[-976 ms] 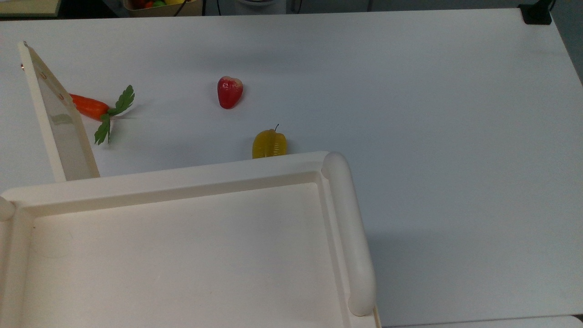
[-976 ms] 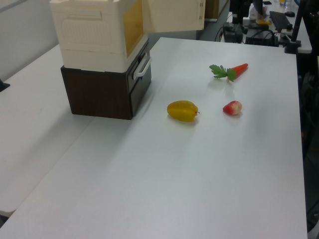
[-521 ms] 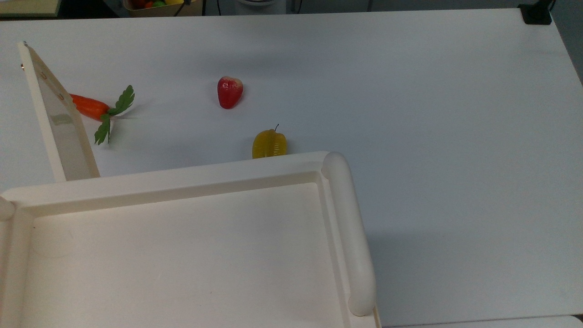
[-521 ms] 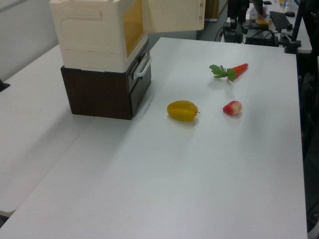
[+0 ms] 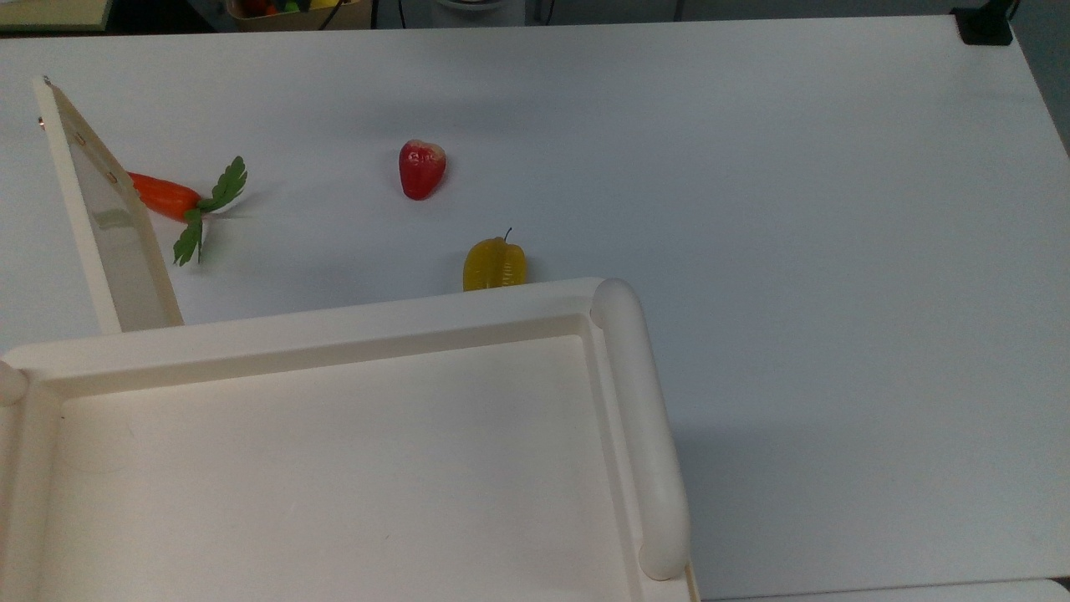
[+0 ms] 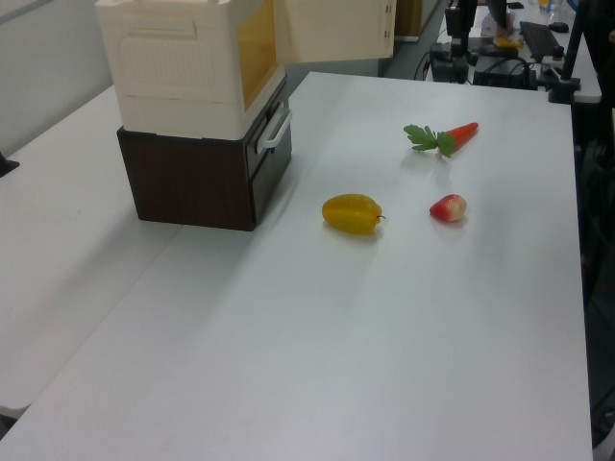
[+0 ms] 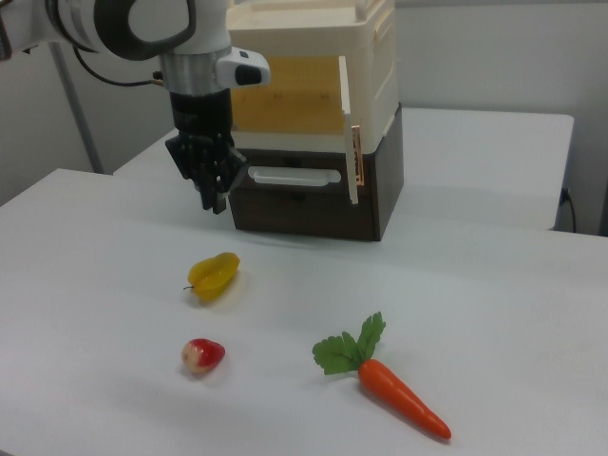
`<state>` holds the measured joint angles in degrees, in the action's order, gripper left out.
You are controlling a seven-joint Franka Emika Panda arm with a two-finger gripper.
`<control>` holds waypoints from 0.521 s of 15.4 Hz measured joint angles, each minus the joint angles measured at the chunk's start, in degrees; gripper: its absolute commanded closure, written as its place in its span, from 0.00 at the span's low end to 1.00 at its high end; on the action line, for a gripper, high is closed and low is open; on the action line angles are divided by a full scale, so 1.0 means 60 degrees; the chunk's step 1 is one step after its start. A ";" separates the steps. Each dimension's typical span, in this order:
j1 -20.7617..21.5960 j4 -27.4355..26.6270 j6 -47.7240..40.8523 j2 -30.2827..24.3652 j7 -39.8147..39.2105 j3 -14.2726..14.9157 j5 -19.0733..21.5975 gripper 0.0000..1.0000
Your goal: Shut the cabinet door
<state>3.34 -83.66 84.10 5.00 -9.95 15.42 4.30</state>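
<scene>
I see the cabinet door (image 7: 349, 128) swung wide open — edge-on, sticking out from the cabinet (image 7: 313, 76) on the counter (image 7: 494, 313). My tool (image 7: 211, 198) hangs in front of the cabinet, above the yellow starfruit (image 7: 214, 275), fingers closing but still apart, holding nothing. The carrot (image 7: 385, 385) and red fruit (image 7: 202, 354) lie farther out.
</scene>
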 measured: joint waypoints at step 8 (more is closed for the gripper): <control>-0.0837 0.0011 0.1712 0.0144 -0.0694 0.0022 0.0011 1.00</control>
<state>-1.68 -83.59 94.37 5.87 -14.11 15.55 4.37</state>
